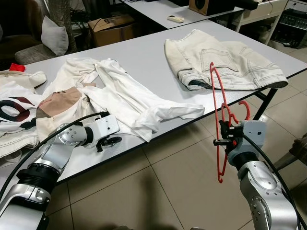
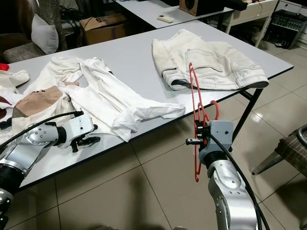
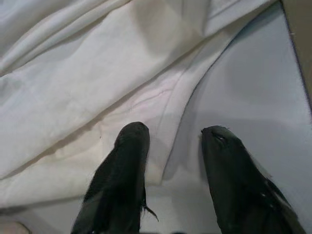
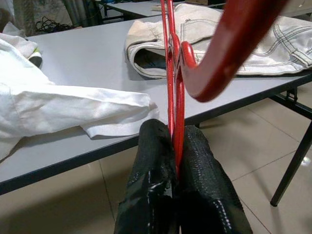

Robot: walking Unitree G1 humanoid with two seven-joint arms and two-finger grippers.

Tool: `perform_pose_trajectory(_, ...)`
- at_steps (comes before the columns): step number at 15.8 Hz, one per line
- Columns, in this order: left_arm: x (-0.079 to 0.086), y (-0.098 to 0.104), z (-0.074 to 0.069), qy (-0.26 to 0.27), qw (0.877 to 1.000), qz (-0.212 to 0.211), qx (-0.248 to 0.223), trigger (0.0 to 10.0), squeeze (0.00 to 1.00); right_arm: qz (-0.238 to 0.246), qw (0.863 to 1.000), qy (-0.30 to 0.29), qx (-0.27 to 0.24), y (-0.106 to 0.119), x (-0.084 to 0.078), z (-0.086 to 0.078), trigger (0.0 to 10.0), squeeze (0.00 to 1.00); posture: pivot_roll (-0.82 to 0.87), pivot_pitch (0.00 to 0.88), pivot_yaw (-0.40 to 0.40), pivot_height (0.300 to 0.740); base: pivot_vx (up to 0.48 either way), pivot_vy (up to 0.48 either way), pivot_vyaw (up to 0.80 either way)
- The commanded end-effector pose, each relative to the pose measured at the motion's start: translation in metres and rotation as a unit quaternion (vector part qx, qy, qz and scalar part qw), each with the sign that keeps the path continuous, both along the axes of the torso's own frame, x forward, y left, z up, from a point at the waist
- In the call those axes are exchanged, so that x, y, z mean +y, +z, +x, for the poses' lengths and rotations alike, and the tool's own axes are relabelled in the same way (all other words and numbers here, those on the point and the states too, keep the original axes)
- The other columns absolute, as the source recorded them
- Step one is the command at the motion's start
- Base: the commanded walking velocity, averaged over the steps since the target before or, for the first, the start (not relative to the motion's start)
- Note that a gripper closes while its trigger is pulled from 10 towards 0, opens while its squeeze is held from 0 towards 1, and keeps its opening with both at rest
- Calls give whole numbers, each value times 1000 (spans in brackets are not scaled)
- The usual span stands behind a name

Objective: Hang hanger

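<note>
A red plastic hanger (image 1: 219, 125) hangs upright in the air off the table's front edge, its hook (image 1: 244, 108) curling toward my right wrist. My right gripper (image 1: 223, 136) is shut on the hanger's thin frame (image 4: 174, 105), fingers (image 4: 148, 192) pressed together on it. My left gripper (image 1: 111, 142) rests open at the table's near edge, its fingers (image 3: 126, 168) just at the hem of a white shirt (image 1: 125, 97) that lies crumpled across the grey table (image 1: 144, 57).
Folded cream jeans (image 1: 225, 60) lie on the table's right end. More clothes (image 1: 19, 112) pile at the left. Tiled floor (image 1: 158, 191) spreads below. A second table with a remote (image 1: 175, 18) and a cardboard box (image 1: 111, 29) stand behind.
</note>
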State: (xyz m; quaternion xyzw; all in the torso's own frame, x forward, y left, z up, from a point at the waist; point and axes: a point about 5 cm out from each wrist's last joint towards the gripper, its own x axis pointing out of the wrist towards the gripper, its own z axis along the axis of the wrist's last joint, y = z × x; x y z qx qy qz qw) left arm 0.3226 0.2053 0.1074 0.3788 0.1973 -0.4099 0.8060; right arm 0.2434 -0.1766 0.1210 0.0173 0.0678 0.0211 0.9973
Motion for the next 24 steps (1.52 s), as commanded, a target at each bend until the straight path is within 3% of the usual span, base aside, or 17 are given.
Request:
perform_pose_trajectory(1,6,-1,1,15,1000,8,0,196,0,0,1000,5,-1,1,0,0,10000,0,-141,0,57,740,0,0,0)
perform_pose_trajectory(17,8,-9,5,48,999,4,-5,0,0,4,1000,13,-4,3,0,0,10000,0,-148,0,61,740,0,0,0)
perform_pose_trajectory(19,6,-3,8,56,998,-25,-19,0,0,5,1000,15,-5,3,0,0,10000,0,-148,0,61,740,0,0,0)
perform_pose_trajectory(22,-3,24,14,46,990,-124,-44,0,0,5,1000,15,-5,3,0,-1,10000,0,-146,0,59,740,0,0,0)
perform_pose_trajectory(24,-6,35,14,28,985,-163,-57,0,0,6,1000,16,-5,3,1,-1,10000,0,-142,0,58,740,0,0,0)
